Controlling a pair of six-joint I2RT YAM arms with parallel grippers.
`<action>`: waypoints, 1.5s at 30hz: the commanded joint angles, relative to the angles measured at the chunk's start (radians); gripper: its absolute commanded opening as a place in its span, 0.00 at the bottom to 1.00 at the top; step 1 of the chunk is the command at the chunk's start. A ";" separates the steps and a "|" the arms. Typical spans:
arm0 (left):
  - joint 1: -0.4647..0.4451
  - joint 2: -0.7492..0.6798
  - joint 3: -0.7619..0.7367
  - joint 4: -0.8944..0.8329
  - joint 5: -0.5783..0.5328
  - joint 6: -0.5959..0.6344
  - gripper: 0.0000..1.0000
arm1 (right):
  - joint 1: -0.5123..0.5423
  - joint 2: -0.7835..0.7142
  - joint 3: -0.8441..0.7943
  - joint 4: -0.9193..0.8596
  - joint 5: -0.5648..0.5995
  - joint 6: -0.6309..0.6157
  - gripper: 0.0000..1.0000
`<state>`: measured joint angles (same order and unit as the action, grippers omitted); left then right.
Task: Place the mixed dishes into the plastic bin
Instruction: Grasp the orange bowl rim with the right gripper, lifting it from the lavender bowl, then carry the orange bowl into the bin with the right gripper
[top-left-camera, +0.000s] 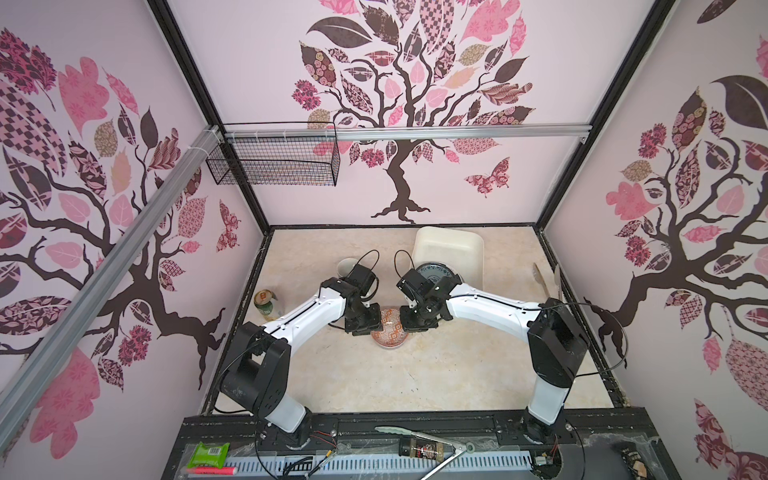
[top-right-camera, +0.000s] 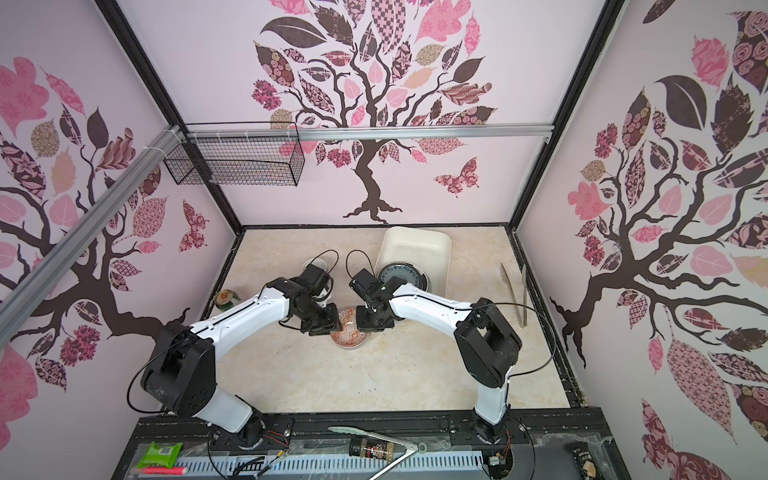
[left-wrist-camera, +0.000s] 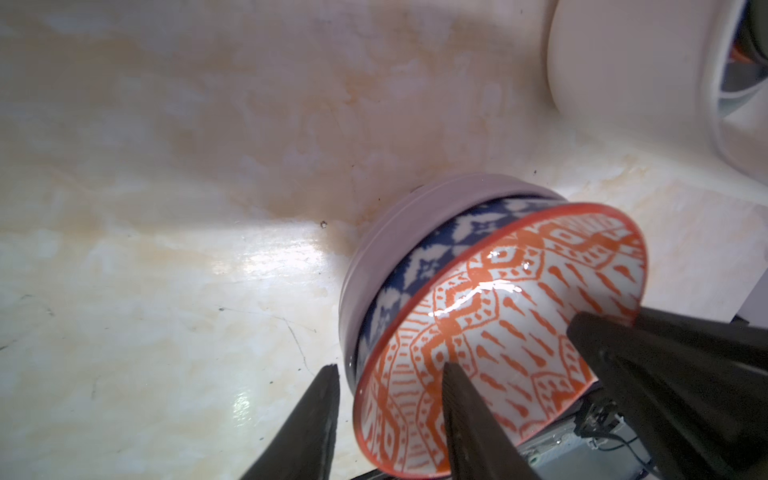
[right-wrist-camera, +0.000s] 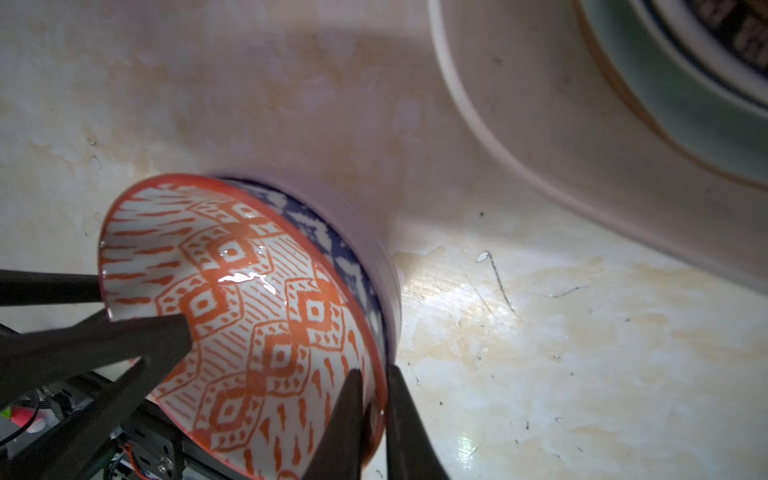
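Step in hand: pickup of red-patterned bowl (top-left-camera: 388, 332), stacked on blue-patterned bowl (left-wrist-camera: 415, 266) and lavender dish (left-wrist-camera: 374, 241), mid-table, just short of plastic bin (top-left-camera: 449, 245); right gripper (right-wrist-camera: 375, 372) fingers clamped on bowl rim; left gripper (left-wrist-camera: 390, 368) fingers apart, straddling opposite rim; next move likely lift over bin's near wall; dark plate (top-left-camera: 436, 272) fills near end; far end open.

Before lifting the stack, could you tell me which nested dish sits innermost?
The orange-patterned bowl; the blue-patterned bowl cradles it, and the lavender dish is outermost.
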<state>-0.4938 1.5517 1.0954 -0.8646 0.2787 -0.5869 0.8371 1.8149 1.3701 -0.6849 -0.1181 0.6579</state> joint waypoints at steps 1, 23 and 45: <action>0.032 -0.058 0.052 -0.042 0.006 0.027 0.50 | 0.003 -0.004 0.048 -0.037 0.008 -0.002 0.11; 0.158 -0.225 0.164 -0.176 -0.012 0.088 0.72 | -0.178 -0.121 0.192 -0.141 0.003 -0.057 0.08; 0.158 -0.111 0.207 -0.190 0.031 0.114 0.70 | -0.518 0.074 0.203 -0.038 -0.071 -0.177 0.09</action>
<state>-0.3389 1.4223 1.2644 -1.0431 0.2981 -0.4946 0.3191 1.8477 1.5215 -0.7567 -0.1425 0.4950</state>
